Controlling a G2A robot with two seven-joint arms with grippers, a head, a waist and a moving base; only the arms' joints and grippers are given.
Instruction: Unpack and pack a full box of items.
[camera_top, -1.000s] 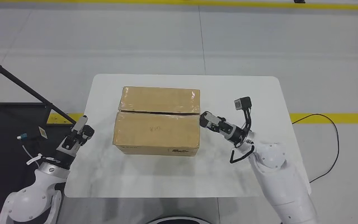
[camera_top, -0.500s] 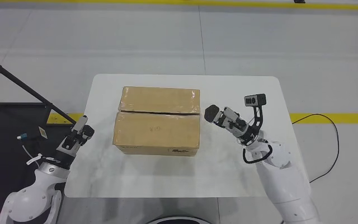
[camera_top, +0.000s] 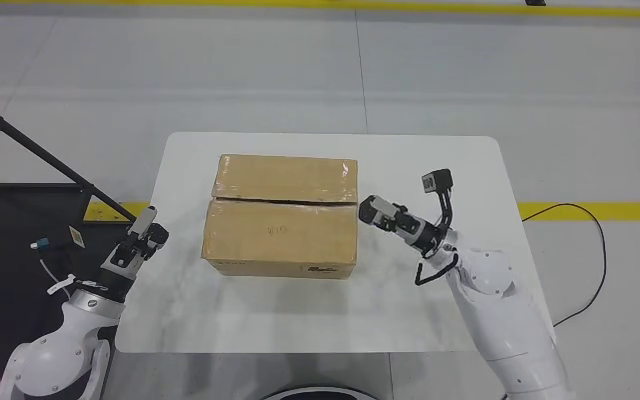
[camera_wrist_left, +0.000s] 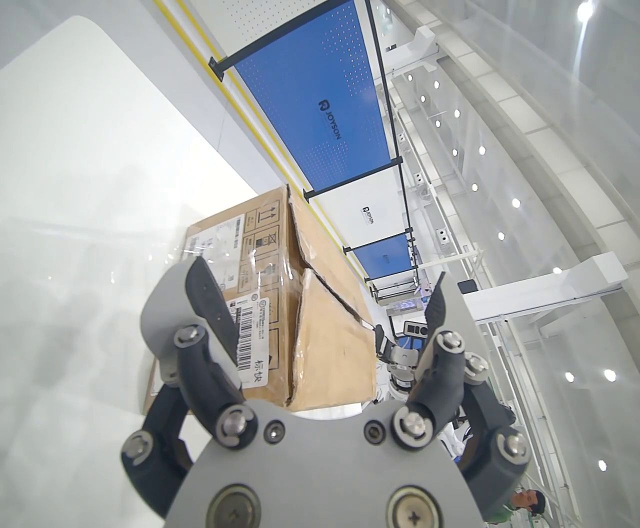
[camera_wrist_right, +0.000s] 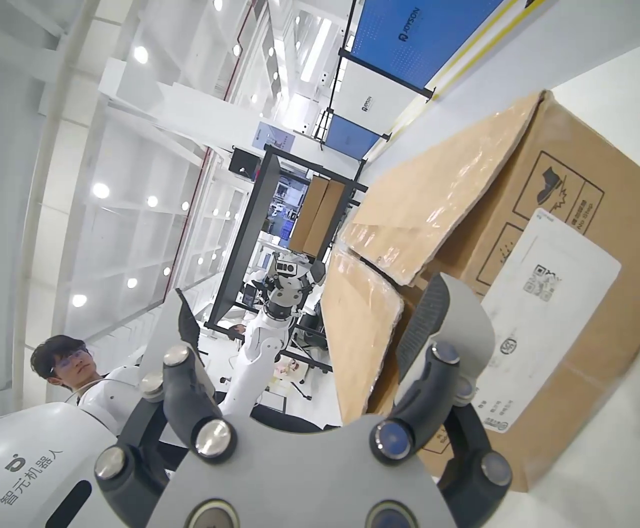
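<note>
White table (camera_top: 440, 170) is carrying the cardboard box (camera_top: 282, 215) at its middle, flaps (camera_top: 285, 178) closed; right gripper (camera_top: 367, 210) is hovering spread and empty just beside its seam end, left gripper (camera_top: 157, 228) gaping empty well apart. Stiff, likely heavy box: flap edges are offering the best hold

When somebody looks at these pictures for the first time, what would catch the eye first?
A large, closed cardboard box sits in the middle of the white table, with a seam running across its top. The right gripper, open, is at the box's right end, level with that seam. The left gripper, also open, is apart from the box, near the table's left edge.
</note>
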